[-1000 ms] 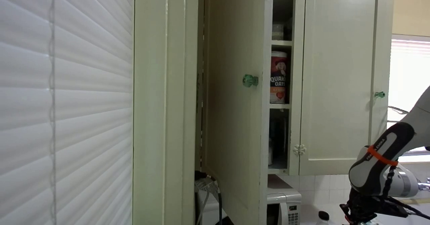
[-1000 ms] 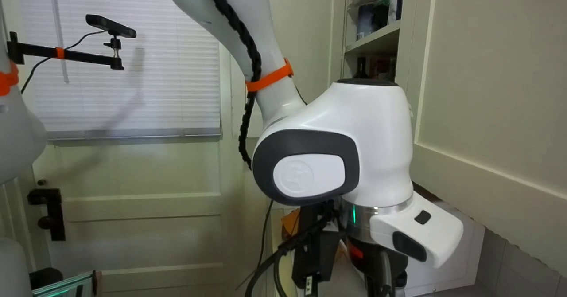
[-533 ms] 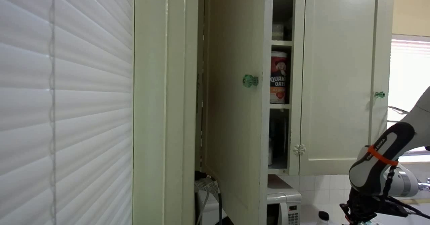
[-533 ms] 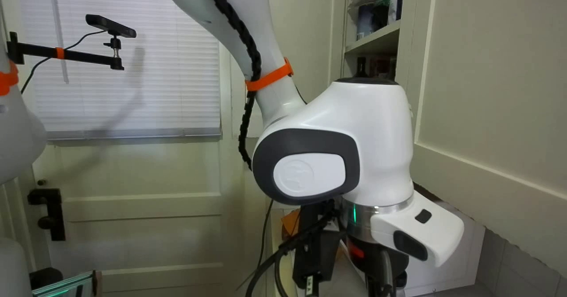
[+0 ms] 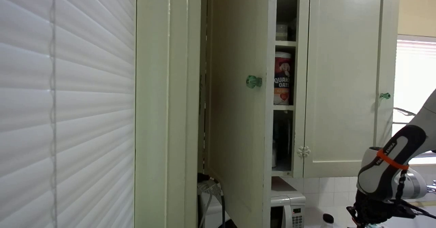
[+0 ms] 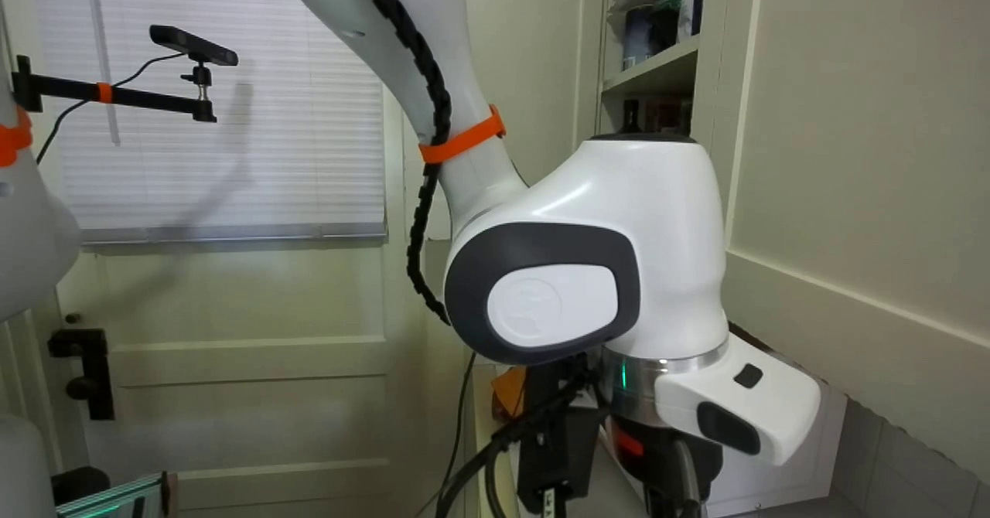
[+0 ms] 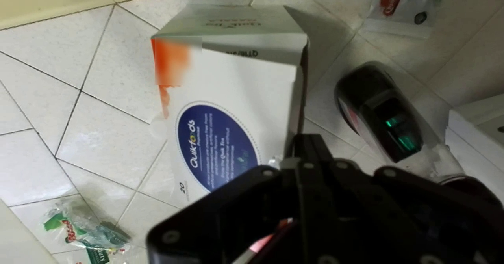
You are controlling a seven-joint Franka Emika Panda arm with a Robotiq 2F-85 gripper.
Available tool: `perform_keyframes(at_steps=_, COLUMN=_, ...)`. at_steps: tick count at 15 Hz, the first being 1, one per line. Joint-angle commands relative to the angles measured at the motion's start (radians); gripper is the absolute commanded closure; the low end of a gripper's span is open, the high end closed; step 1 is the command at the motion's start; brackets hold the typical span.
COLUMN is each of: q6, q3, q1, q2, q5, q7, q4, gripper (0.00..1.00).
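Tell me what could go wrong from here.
The black two-fingered gripper overlaps the side edge of the white cardboard Quikfoods box in the wrist view, so a sideways move might tip or dent it. The glossy black-topped container nearby could get knocked. The slack black cable below the white robot arm in an exterior view might snag.

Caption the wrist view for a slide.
Black two-fingered hand, closed, at the edge of a white cardboard tea box with a blue oval label, glossy pale tiles around.

Tiled counter (image 7: 122, 61): carton (image 7: 240, 86), sachet (image 7: 409, 6), wrapper (image 7: 86, 226), probably bottle (image 7: 374, 98).
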Motion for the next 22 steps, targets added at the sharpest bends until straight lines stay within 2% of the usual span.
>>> perform_keyframes(at_steps=1, q6=0.014, q3=-0.006, q1=0.016, q2=-0.032, q5=-0.005, q7=0.014, q4=-0.021, gripper=1.0)
perform_keyframes(at_steps=2, q6=0.019, q3=0.002, q1=0.016, q2=-0.041, q5=0.015, q7=0.002, q4=-0.025, gripper=1.0)
perform_keyframes(at_steps=5, q6=0.015, q3=-0.014, q1=0.024, q2=-0.047, q5=-0.048, q7=0.048, q4=-0.02, gripper=1.0)
perform_keyframes(at_steps=17, q6=-0.002, q3=-0.045, q1=0.024, q2=-0.014, q5=-0.139, q7=0.144, q4=-0.012, gripper=1.0)
perform_keyframes(at_steps=22, q6=-0.007, q3=-0.054, q1=0.03, q2=-0.001, q5=-0.145, q7=0.164, q4=-0.012, gripper=1.0)
